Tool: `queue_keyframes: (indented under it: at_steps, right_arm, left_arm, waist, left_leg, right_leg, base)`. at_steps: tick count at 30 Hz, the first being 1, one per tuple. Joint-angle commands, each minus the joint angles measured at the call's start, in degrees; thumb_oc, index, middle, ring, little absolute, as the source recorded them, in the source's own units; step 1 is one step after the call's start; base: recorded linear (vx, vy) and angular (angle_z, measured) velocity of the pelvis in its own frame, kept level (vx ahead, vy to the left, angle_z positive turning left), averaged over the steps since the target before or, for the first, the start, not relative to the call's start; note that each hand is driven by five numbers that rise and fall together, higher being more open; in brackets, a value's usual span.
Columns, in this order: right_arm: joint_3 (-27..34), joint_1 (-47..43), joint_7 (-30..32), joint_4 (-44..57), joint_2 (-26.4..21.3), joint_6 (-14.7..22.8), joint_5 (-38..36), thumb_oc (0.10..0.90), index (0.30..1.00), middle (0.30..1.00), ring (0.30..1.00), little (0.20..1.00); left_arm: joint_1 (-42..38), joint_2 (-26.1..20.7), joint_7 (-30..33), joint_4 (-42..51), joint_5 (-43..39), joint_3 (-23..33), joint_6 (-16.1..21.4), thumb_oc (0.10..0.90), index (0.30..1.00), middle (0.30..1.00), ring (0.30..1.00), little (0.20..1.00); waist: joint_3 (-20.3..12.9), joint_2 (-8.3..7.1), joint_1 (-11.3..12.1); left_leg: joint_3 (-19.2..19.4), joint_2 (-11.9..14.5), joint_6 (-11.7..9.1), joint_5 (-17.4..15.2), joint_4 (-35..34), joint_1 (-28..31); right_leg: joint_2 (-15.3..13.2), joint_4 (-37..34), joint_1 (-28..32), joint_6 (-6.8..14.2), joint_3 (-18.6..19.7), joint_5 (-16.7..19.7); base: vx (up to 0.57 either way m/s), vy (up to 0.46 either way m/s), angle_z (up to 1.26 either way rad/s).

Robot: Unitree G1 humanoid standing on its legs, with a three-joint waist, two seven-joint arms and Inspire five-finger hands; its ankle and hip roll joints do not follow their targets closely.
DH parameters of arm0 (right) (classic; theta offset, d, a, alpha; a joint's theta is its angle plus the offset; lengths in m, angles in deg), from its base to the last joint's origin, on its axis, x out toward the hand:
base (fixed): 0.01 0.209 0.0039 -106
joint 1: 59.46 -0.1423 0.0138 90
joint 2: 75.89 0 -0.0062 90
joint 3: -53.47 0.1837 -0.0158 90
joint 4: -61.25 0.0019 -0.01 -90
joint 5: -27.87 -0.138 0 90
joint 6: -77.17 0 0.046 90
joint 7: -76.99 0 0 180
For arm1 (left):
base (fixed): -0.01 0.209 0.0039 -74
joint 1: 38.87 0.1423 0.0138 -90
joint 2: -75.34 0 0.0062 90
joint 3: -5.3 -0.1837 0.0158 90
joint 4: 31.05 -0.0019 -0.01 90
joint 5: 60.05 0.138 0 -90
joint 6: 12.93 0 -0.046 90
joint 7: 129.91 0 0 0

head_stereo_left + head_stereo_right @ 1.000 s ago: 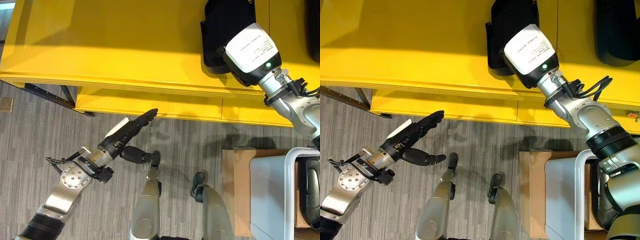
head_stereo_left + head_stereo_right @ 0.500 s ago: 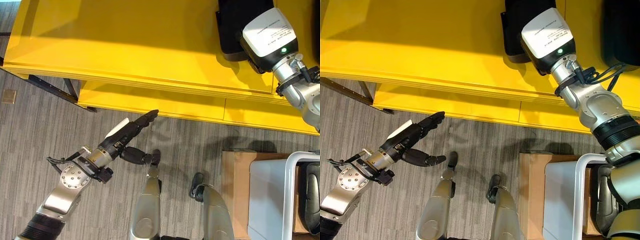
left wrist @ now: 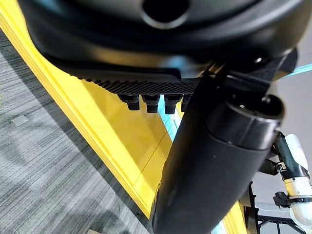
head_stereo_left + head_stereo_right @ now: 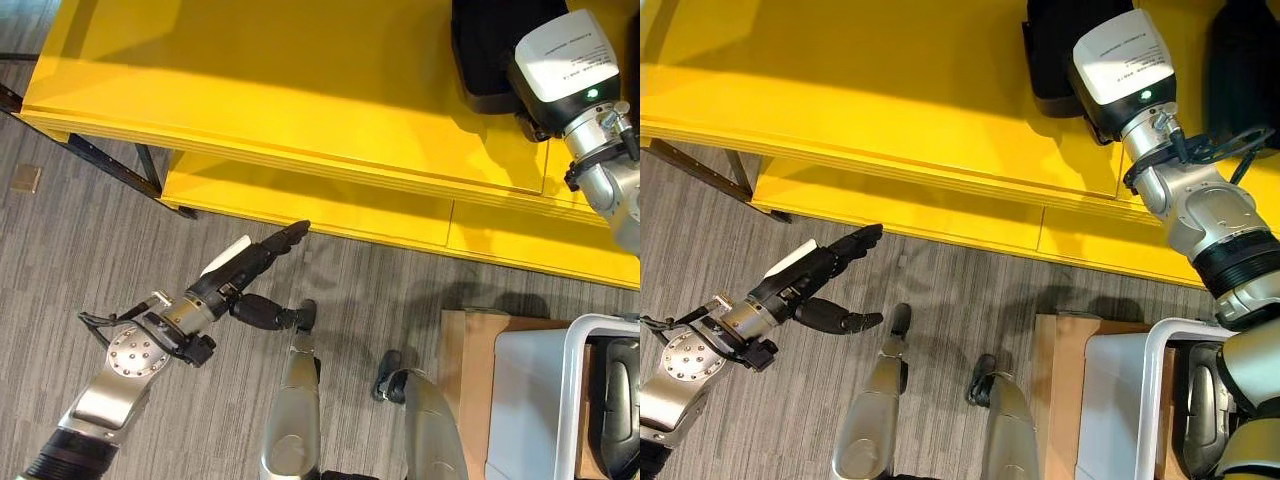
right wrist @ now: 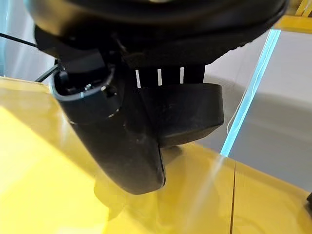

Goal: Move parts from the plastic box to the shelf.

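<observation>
My right arm reaches over the yellow shelf point(image 4: 300, 90). In the right wrist view my right hand point(image 5: 122, 141) is shut on a black part point(image 5: 187, 114), fingers over its top and thumb in front. The part hangs low over the shelf top; I cannot tell whether it touches. From the head, the same black part point(image 4: 1055, 60) juts out from under the white wrist casing. A second black part point(image 4: 1240, 55) lies on the shelf further right. My left hand point(image 4: 245, 270) hangs open over the floor, holding nothing.
The white plastic box point(image 4: 572, 390) stands at the lower right with a black part point(image 4: 615, 405) inside, next to a cardboard box point(image 4: 465, 390). The shelf's front edge and a lower yellow board point(image 4: 300, 205) run across ahead of me. Dark frame legs point(image 4: 150, 170) stand at the left.
The camera has shifted, so the shelf sits more tilted in view. My right arm has carried the black part a little further back and right over the shelf. The left hand keeps its pose.
</observation>
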Motion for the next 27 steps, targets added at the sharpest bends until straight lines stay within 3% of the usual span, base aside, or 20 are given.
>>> queue_keyframes:
  at_steps: [1, 5, 6, 12, 21, 27]
  right_arm:
    - [3.3, -11.3, 2.8, 0.7, -3.4, -1.8, -1.8, 0.400, 0.300, 0.300, 0.300, 0.300]
    - [2.5, -12.4, 3.6, -0.9, -2.3, -3.1, -1.7, 0.400, 0.300, 0.300, 0.300, 0.300]
    - [2.7, -12.3, 3.4, -0.9, -2.4, -3.5, -2.4, 0.400, 0.300, 0.300, 0.300, 0.300]
    - [4.1, -11.7, 4.4, -2.4, -1.1, -6.0, -4.1, 0.400, 0.300, 0.300, 0.300, 0.300]
    - [6.8, -11.5, 4.0, -3.0, 2.9, -12.2, -7.5, 0.400, 0.300, 0.300, 0.300, 0.300]
    - [7.4, -12.6, 3.1, -3.9, 5.2, -14.5, -5.4, 0.400, 0.300, 0.300, 0.300, 0.300]
  left_arm:
    - [-0.5, 0.7, -0.7, 5.1, -0.6, 3.0, 5.1, 0.900, 1.000, 1.000, 1.000, 1.000]
    - [-1.2, 0.4, 0.1, 4.7, -1.4, 2.5, 4.6, 0.900, 1.000, 1.000, 1.000, 1.000]
    - [-1.2, 0.4, 0.0, 4.6, -1.4, 2.5, 4.5, 0.900, 1.000, 1.000, 1.000, 1.000]
    - [-2.2, 0.7, 0.2, 4.5, -1.5, 1.7, 3.7, 0.900, 1.000, 1.000, 1.000, 1.000]
    - [-3.5, 2.4, 0.6, 5.0, -1.5, 1.1, 4.1, 0.900, 1.000, 1.000, 1.000, 1.000]
    - [-3.6, 4.0, 0.3, 5.7, -1.9, 0.4, 4.0, 0.900, 1.000, 1.000, 1.000, 1.000]
  waist:
    - [-2.5, -0.07, -0.1]
    - [-2.6, 0.63, 0.0]
    - [-2.8, 0.53, -0.1]
    - [-2.5, 0.93, 0.1]
    - [-1.1, 2.56, 0.3]
    - [-0.6, 3.71, 0.3]
  left_leg:
    - [-0.7, 7.2, -2.8, -11.5, 10.4, 4.5]
    - [-0.5, 7.7, -2.7, -9.5, 9.0, 4.1]
    - [-0.8, 7.5, -3.0, -10.5, 8.9, 4.7]
    - [-0.7, 7.6, -2.8, -9.0, 8.6, 3.6]
    - [-0.9, 6.4, -2.4, -8.8, 8.5, 2.1]
    - [-0.7, 5.7, -2.3, -8.8, 7.9, 1.9]
  right_leg:
    - [0.8, 0.0, 1.5, 0.9, 2.6, -1.2]
    - [0.3, 1.4, 0.2, 0.5, 2.5, -0.8]
    - [0.2, 1.9, 0.5, 1.0, 3.1, -2.1]
    - [-0.2, 2.7, -0.7, 0.7, 2.6, -1.3]
    - [-1.3, 4.0, -2.7, 1.0, 3.0, -1.4]
    - [-1.9, 4.3, -3.8, 1.2, 3.3, -1.4]
  base:
    - [0.04, 0.012, 0.05]
    - [0.04, 0.026, 0.08]
    - [0.13, 0.005, 0.04]
    - [0.00, 0.009, 0.06]
    - [-0.01, 0.029, 0.01]
    - [-0.02, 0.044, 0.02]
